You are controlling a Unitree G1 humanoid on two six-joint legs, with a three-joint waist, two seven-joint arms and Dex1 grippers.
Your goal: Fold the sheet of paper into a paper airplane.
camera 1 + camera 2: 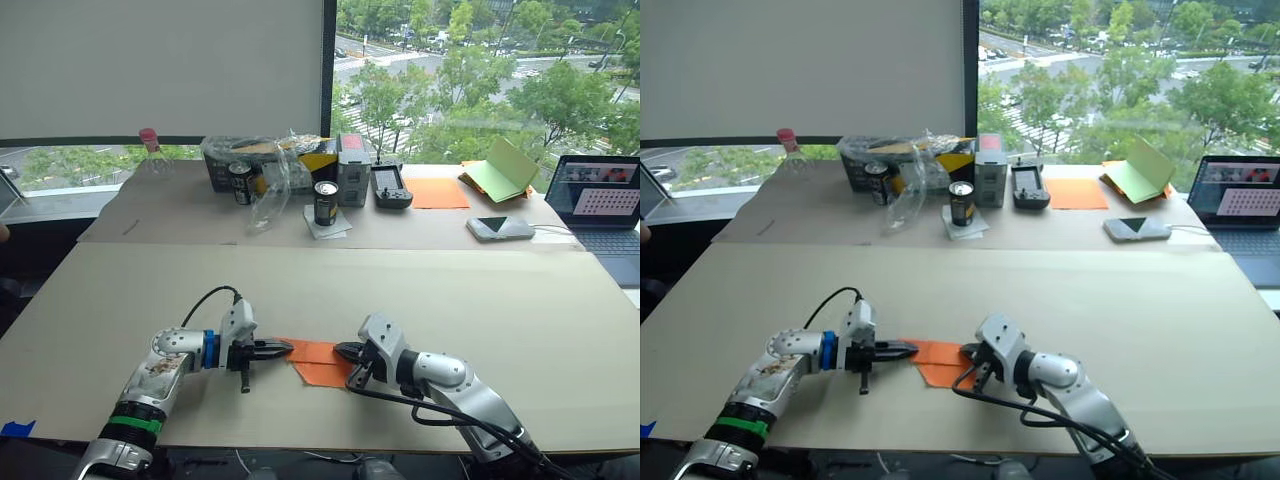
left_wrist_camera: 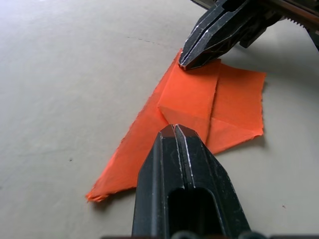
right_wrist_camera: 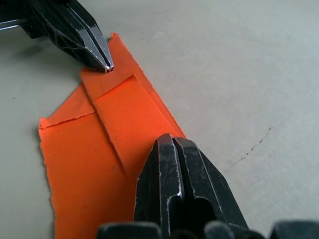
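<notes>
Orange, part-folded, the sheet of paper (image 1: 318,362) lies flat on the table (image 1: 520,310) between the left gripper (image 1: 284,348) and right gripper (image 1: 343,351). Wrist views reveal both grippers' fingers pressed together, tips on layered flaps.

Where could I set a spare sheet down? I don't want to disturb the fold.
Free: the near table either side of the grippers, and the strip beyond the sheet of paper. Crowded: the far table around the can.
</notes>
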